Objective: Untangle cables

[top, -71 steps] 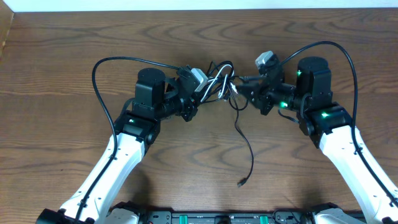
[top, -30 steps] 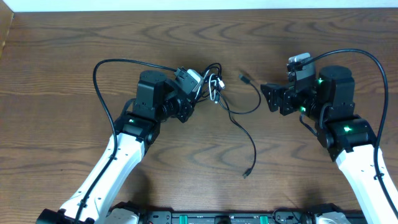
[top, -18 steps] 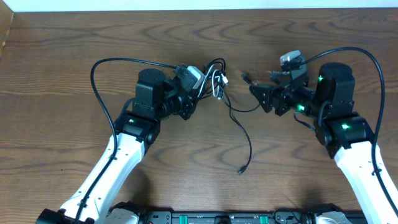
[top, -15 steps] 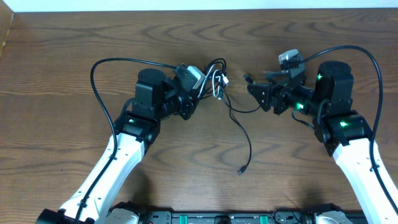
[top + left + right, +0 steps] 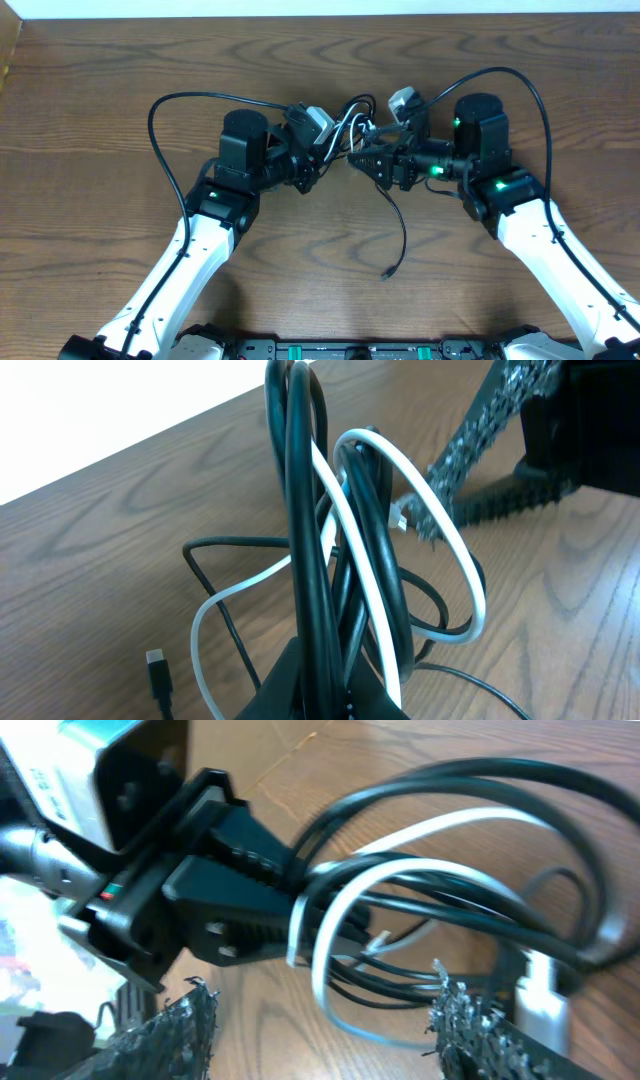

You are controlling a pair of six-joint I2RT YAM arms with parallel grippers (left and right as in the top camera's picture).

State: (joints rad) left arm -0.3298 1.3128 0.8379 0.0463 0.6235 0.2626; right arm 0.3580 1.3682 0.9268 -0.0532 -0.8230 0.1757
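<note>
Black-and-white cables [image 5: 347, 128] bunch left to right, pinched by the left gripper [image 5: 320, 695], one cord [image 5: 404, 240] trailing nearward; right gripper [image 5: 330, 1020] spread open.

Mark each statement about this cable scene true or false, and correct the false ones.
1. The left gripper is clamped on a bundle of cables. True.
2. The right gripper is shut on the white cable. False: its fingers stand apart beside the bundle, gripping nothing.
3. Every cable in the bundle is black. False: one white cable loops among the black ones.
4. One black cable trails away from the bundle, and its plug lies on the table. True.
</note>
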